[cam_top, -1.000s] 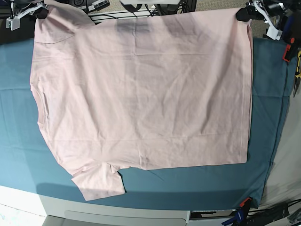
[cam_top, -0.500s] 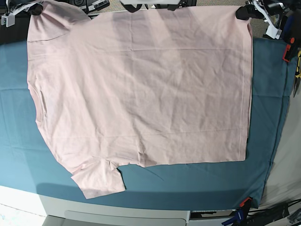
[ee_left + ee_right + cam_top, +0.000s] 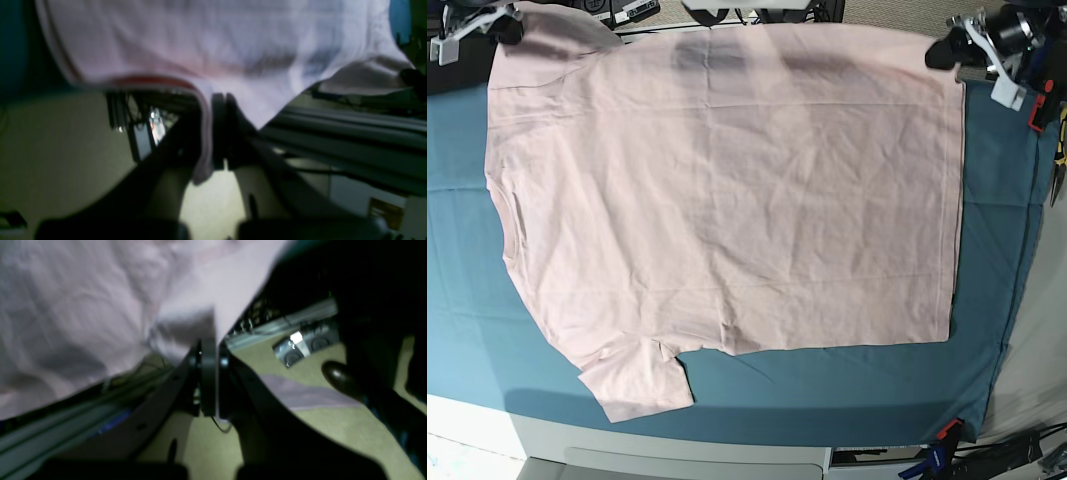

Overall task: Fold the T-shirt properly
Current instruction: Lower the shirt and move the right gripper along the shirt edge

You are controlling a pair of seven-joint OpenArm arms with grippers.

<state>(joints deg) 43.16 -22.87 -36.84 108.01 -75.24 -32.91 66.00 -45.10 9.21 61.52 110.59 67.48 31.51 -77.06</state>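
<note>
Across teal table cloth (image 3: 467,300): pale pink T-shirt (image 3: 727,200) spread nearly flat, plain side up, far edge lifted past table's back edge. Collar at base view's left, hem at right, one sleeve (image 3: 632,380) lying toward near edge. Faint dark shadows on fabric near far edge. Left gripper (image 3: 218,133) clenched on far hem corner, red-stitched hem edge pinched between jaws. Right gripper (image 3: 208,373) clamped on far shoulder. Orange clamp (image 3: 947,432) at cloth's near right corner.
</note>
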